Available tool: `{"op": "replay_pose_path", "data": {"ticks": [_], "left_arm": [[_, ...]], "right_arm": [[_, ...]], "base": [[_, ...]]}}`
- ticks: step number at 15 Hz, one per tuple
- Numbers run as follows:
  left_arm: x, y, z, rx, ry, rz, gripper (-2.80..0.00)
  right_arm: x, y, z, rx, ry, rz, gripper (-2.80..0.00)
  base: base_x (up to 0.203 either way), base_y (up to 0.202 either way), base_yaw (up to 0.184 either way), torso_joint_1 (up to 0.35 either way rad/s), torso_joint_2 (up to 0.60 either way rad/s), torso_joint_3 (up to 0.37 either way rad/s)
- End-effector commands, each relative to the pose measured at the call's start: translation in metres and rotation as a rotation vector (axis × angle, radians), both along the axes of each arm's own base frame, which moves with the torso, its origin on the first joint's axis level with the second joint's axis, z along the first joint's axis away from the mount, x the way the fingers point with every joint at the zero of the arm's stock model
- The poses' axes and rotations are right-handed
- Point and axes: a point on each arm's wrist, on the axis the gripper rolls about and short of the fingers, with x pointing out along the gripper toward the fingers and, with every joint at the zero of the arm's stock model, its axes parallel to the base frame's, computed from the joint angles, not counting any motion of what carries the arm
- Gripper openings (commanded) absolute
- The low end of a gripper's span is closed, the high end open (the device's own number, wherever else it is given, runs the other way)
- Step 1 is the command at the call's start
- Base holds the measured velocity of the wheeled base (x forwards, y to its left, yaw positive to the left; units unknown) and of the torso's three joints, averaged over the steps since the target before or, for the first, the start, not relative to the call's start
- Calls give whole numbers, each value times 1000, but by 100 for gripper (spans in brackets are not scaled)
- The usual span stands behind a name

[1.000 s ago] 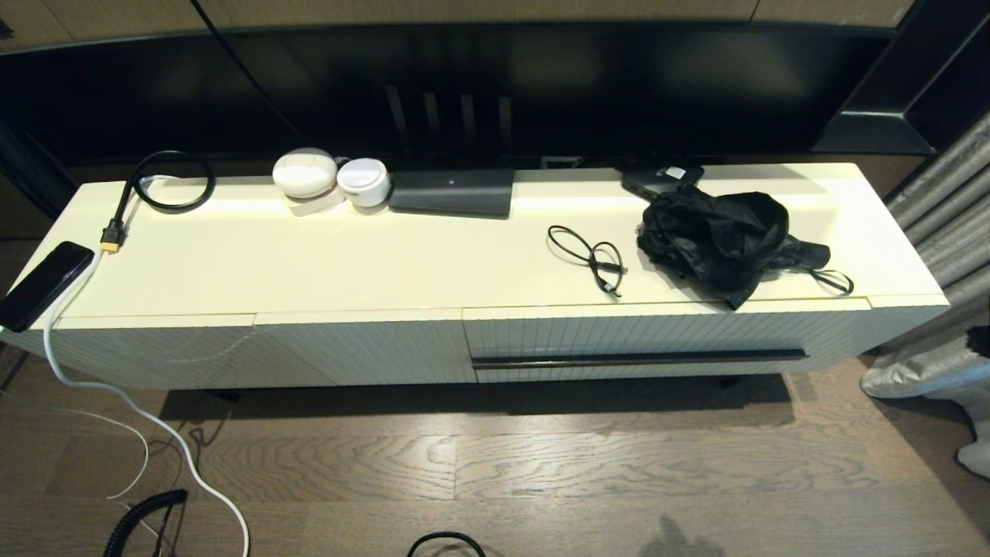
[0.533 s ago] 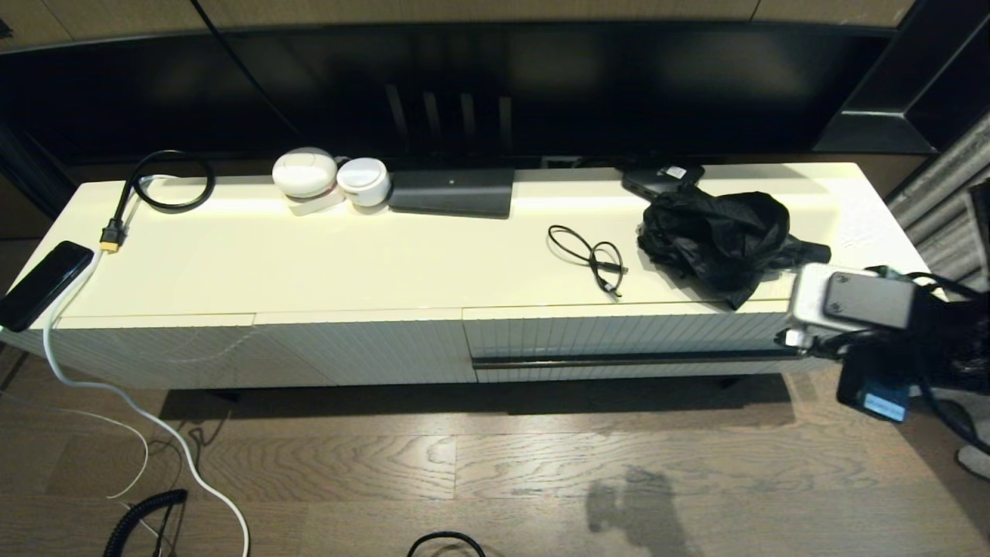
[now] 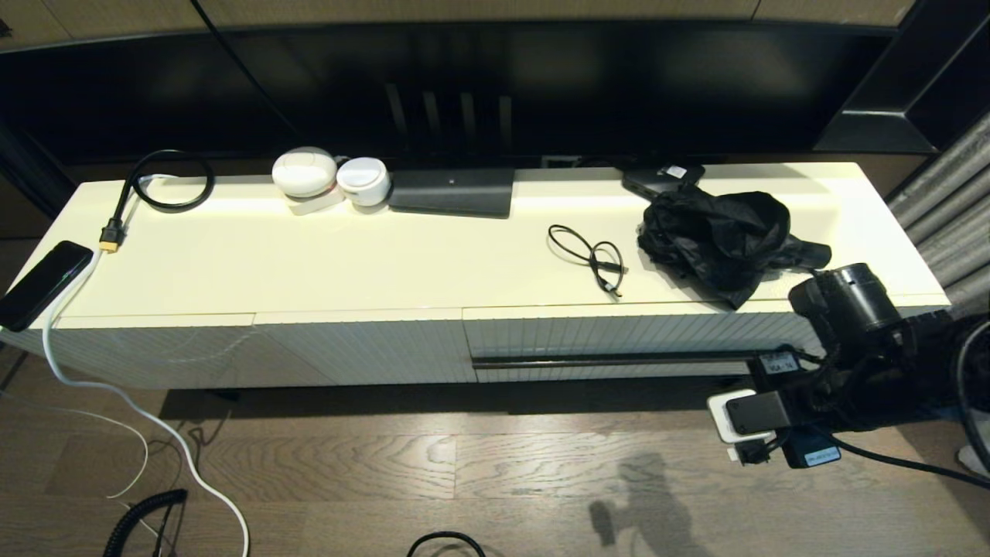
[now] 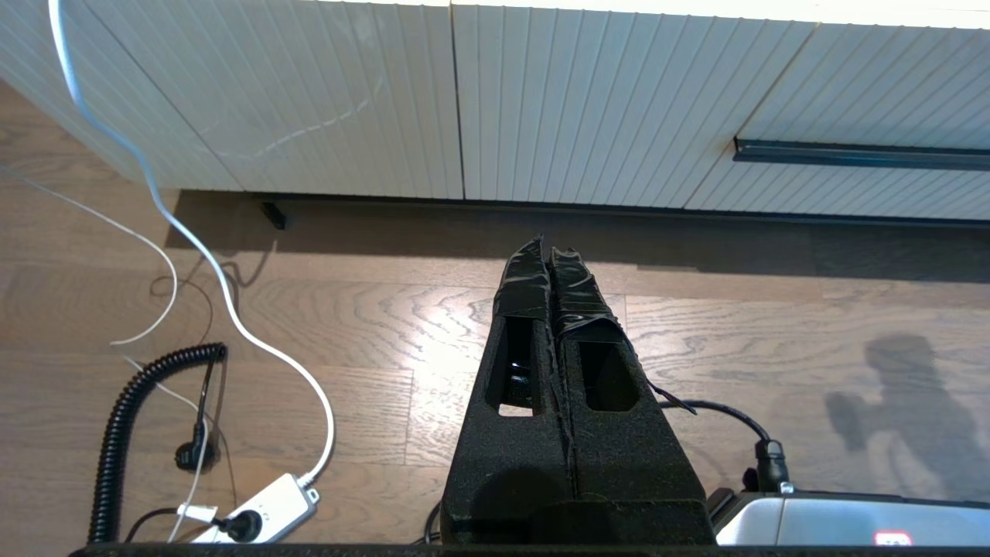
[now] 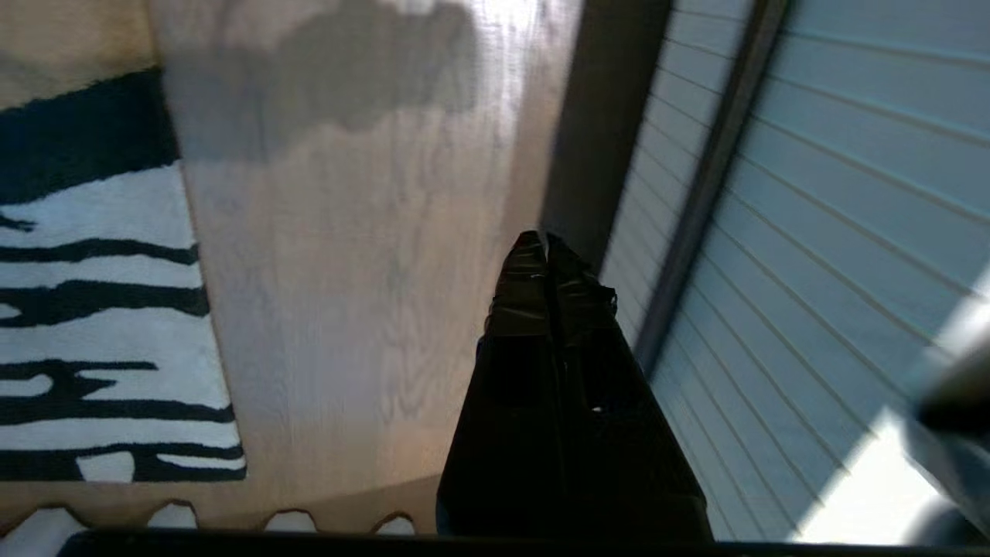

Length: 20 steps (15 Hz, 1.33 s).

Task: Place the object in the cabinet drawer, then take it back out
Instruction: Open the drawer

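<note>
The cabinet drawer is closed, its ribbed cream front and long black bar handle facing me. On the cabinet top above it lie a crumpled black bag and a small looped black cable. My right arm hangs low in front of the drawer's right end. In the right wrist view the right gripper is shut and empty, just beside the handle and not touching it. My left gripper is shut and empty, above the floor before the handleless panels.
A phone overhangs the cabinet top's left end, with a white cable trailing to the floor. White round cases and a black box sit at the back. A power strip lies on the floor; a striped rug lies nearby.
My right arm came in from the right, then dropped lower and moved left in front of the drawer's right end. Nothing on the cabinet moved.
</note>
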Motion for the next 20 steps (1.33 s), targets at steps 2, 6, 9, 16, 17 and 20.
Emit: {"op": "replay_pose_path", "data": {"ticks": [2, 6, 9, 16, 17, 20], "left_arm": [[0, 0, 0, -1, 0, 1, -280], [0, 0, 0, -1, 0, 1, -280], [0, 0, 0, -1, 0, 2, -280], [0, 0, 0, -1, 0, 1, -280], [0, 0, 0, -1, 0, 2, -280], [0, 0, 0, -1, 0, 2, -280]], "right_arm": [[22, 0, -41, -7, 51, 4, -280], [38, -2, -61, 22, 36, 2, 0], [43, -1, -64, 31, 29, -6, 0], [60, 6, -81, 74, -6, -10, 0], [65, 7, -84, 91, -20, -27, 0], [75, 8, -87, 100, -35, -37, 0]], "base": [[0, 0, 0, 0, 0, 0], [0, 0, 0, 0, 0, 0], [0, 0, 0, 0, 0, 0], [0, 0, 0, 0, 0, 0], [0, 0, 0, 0, 0, 0], [0, 0, 0, 0, 0, 0]]}}
